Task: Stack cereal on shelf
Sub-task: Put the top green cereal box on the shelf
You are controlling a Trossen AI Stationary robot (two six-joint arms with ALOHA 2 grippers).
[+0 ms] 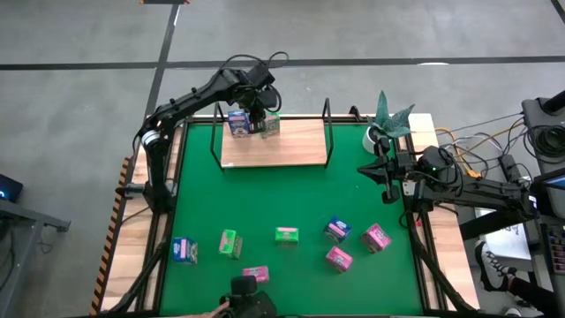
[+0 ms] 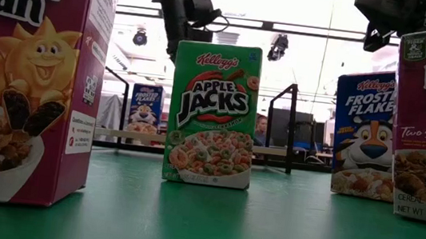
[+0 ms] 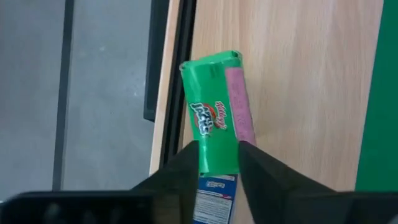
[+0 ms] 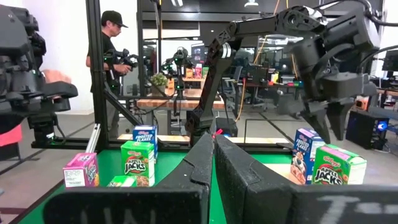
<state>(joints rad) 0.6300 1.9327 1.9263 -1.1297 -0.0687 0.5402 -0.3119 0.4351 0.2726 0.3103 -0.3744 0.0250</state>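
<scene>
- Over on the left, the left arm reaches to the far end of the bench, its left gripper (image 1: 257, 113) hanging over the back edge of the shelf (image 1: 291, 150).
- From that arm's wrist view, its fingers (image 3: 258, 171) stand either side of a green cereal box (image 3: 211, 124) on the light-wood board; I cannot tell whether the jaws are pinching it or merely flanking it.
- Just beside it, further left on the shelf, a blue cereal box (image 1: 237, 122) stands upright.
- Nearer me, the rest sit scattered on the green mat (image 1: 265, 203), from left to right: a blue box (image 1: 184, 250), a green box (image 1: 229, 243), a pink box (image 1: 255, 275), another green box (image 1: 286, 235), a pink box (image 1: 339, 258), a blue box (image 1: 336, 230) and a pink box (image 1: 377, 238).
- At the right edge of the mat, the right gripper (image 1: 386, 170) waits well apart from the shelf, its jaws pressed together on nothing.
- Beside the far right corner, a small potted plant (image 1: 386, 119) stands on the bench.
- Beyond the bench, a person (image 4: 112, 68) in a dark cap stands in the room.
</scene>
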